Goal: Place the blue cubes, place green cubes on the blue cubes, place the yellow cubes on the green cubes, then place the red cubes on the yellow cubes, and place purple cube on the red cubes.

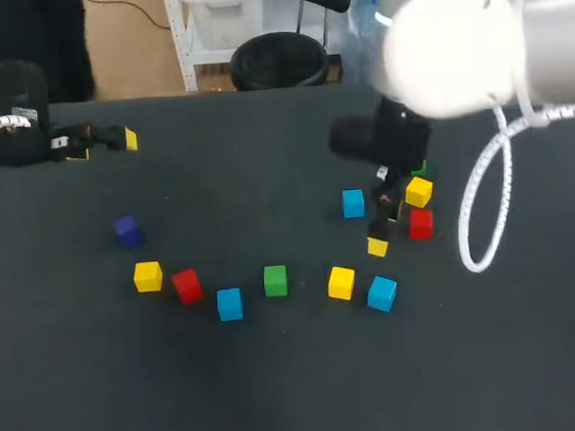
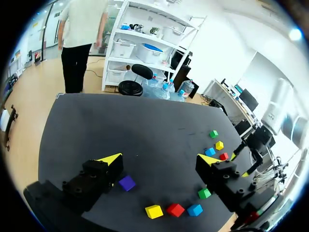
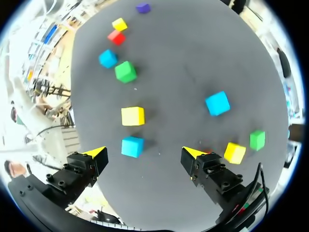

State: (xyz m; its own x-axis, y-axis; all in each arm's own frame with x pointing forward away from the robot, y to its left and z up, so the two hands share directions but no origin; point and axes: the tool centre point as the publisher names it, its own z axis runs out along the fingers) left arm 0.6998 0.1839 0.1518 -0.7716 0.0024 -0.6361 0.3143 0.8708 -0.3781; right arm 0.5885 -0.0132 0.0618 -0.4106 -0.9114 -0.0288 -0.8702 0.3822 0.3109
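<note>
None of the coloured cubes was stacked, so we judged the first step, placing blue, barely begun. Nearest us, one small matte blue cube (image 3: pixel 132 146) sat flat on the dark tabletop (image 1: pixel 279 392), below our right gripper (image 3: pixel 144 153) and between its spread fingers, touching neither. A yellow cube (image 3: pixel 133 116) lay just beside it. The next move called for lowering squarely and closing on two opposite faces. The cube looked sharp-edged and even-sided. Farther off, our left gripper (image 2: pixel 159 159) hung wide apart, holding nothing, with the purple cube (image 1: pixel 126 230) near it, untouched.

Dark table (image 1: pixel 279 392); purple cube (image 2: pixel 127 182); red cube (image 1: pixel 186 285)
</note>
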